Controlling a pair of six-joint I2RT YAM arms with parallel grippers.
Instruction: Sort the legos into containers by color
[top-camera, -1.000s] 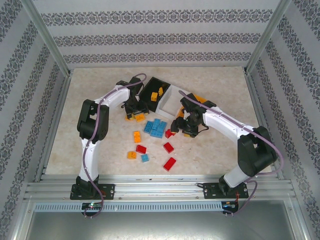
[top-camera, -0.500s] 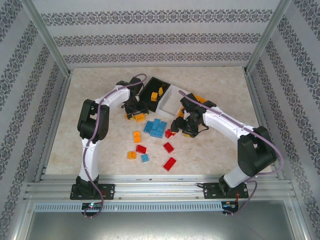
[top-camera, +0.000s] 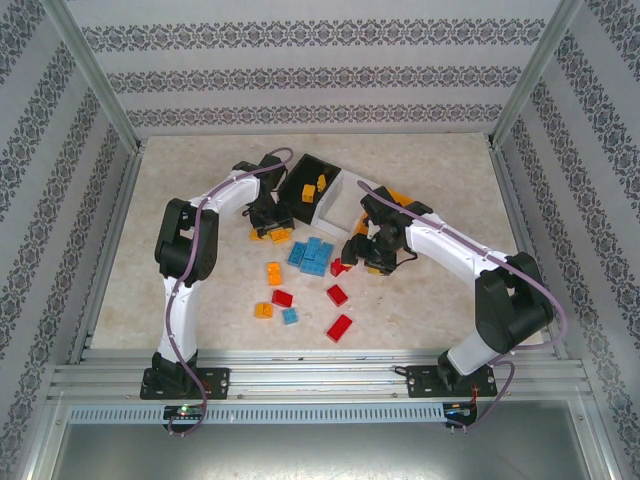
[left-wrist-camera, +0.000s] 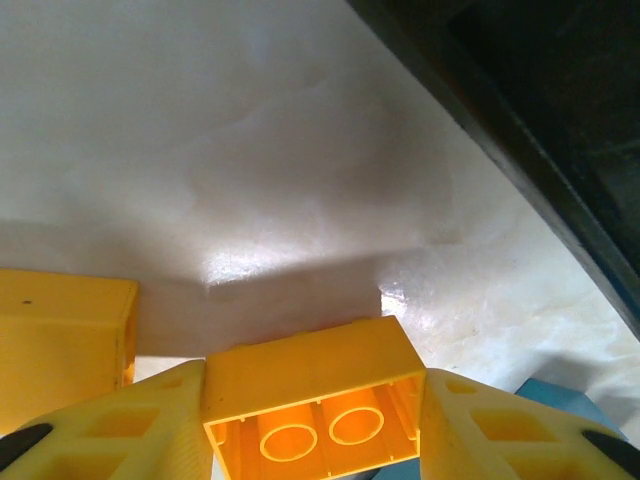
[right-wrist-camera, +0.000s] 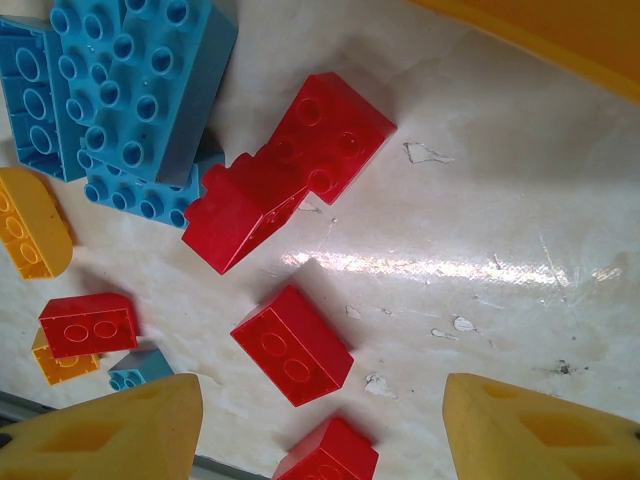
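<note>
**Left arm.** The left fingers (left-wrist-camera: 120, 435) are moulded yellow plastic with hollow pockets. They are closed against two opposite sides of a yellow brick (left-wrist-camera: 300, 385). The brick is rectangular and smooth-walled. Its open underside faces the wrist camera, and two round tubes show inside. It sits just beside the black bin (top-camera: 300, 172), a matte rectangular box that already contains yellow bricks. It cannot be determined whether the gripped brick is clear of the worktop (top-camera: 430, 300). A second yellow brick (left-wrist-camera: 60, 335) lies just beside the left finger.

**Right arm.** The right fingers (right-wrist-camera: 120, 430) stand apart and hold nothing. A red brick (right-wrist-camera: 292, 345) lies on the worktop between them. Two more red bricks (right-wrist-camera: 290, 180) touch each other next to a cluster of blue bricks (right-wrist-camera: 130, 90) with round studs.

**Surroundings.** The worktop is pale, marbled and glossy, with small specks. The white bin (top-camera: 340, 208) adjoins the black bin. The orange bin (top-camera: 396, 197) is partly hidden behind the right arm.
</note>
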